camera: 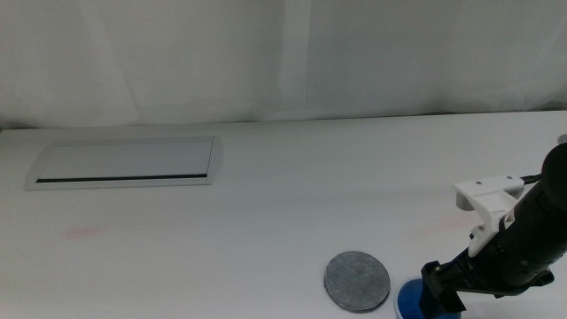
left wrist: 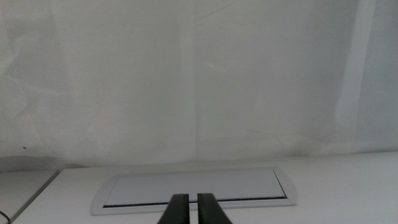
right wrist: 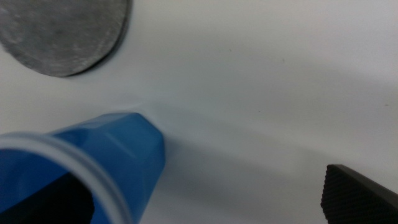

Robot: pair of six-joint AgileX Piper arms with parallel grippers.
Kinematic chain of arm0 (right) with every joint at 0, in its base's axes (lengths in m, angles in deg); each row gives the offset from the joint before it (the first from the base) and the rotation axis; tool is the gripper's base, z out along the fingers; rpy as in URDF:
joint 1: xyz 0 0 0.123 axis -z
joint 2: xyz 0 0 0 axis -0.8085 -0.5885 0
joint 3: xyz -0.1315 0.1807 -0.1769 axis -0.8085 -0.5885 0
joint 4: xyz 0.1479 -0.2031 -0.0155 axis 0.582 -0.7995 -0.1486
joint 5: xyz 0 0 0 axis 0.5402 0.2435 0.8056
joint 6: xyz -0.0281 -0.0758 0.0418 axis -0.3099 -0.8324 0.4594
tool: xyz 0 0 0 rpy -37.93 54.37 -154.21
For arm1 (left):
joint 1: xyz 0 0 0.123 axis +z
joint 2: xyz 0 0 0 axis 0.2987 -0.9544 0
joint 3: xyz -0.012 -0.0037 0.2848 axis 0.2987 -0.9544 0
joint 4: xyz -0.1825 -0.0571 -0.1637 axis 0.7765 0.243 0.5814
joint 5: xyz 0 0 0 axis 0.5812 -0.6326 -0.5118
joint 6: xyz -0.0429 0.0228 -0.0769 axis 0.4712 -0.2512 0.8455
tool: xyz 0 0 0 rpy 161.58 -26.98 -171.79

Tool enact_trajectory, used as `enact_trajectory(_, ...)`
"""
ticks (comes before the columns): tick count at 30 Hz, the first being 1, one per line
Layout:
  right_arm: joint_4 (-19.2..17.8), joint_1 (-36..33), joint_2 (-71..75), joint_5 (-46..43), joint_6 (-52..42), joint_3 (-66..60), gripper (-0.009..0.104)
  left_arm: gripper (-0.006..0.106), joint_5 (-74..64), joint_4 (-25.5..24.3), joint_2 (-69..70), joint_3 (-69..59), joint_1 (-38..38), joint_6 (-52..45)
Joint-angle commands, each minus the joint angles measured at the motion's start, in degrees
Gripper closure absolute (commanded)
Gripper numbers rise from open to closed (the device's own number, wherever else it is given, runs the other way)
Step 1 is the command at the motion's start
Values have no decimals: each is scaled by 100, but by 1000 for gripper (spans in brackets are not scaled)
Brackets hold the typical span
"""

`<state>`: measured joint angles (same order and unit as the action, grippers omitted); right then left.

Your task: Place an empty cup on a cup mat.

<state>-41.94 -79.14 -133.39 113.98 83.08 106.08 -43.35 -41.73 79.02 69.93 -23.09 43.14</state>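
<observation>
The right claw [camera: 436,291] is wide open around the blue cup [camera: 416,303], one jaw inside it, with the grey mat [camera: 357,281] just beside it on the white counter [camera: 266,221], so it should squeeze gently and lift straight (the left claw [left wrist: 192,208], pinched closed, waits).

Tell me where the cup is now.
Middle view: the cup sits at the bottom edge, just right of the cup mat, at the right hand.

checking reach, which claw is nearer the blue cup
Right. The right claw is at the blue cup, beside the grey cup mat. The left claw is out of the middle view, facing the white panel.
</observation>
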Motion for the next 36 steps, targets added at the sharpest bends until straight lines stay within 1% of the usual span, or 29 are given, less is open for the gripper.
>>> enact_trajectory(1,-9,0,-183,-98,-63,-24,-8,103,54,12,35,-227,21,25)
enact_trajectory(4,3,-11,-251,-135,-63,-24,-8,103,54,12,35,-227,21,25)
enact_trajectory(6,3,-50,-251,-171,-63,-24,-5,103,54,12,35,-227,21,25)
enact_trajectory(8,3,-114,-261,-205,-63,-24,-1,103,54,12,35,-227,21,25)
enact_trajectory(9,3,-156,-261,-239,-63,-24,3,103,54,12,35,-227,21,25)
enact_trajectory(11,3,-264,-278,-259,-52,-24,16,103,54,12,35,-227,21,25)
enact_trajectory(16,41,-556,-559,-247,-26,-24,65,103,54,12,35,-227,21,25)
enact_trajectory(19,82,-578,-671,-278,-18,-24,90,103,54,12,35,-227,21,25)
enact_trajectory(20,82,-578,-671,-283,-2,-24,97,103,54,12,35,-227,21,25)
enact_trajectory(26,65,-578,-657,-350,-2,7,98,103,54,12,35,-227,21,25)
enact_trajectory(32,-492,-578,-277,396,409,979,98,103,54,12,35,-227,21,25)
enact_trajectory(36,-606,-568,-350,1082,420,1941,98,103,54,12,35,-227,21,25)
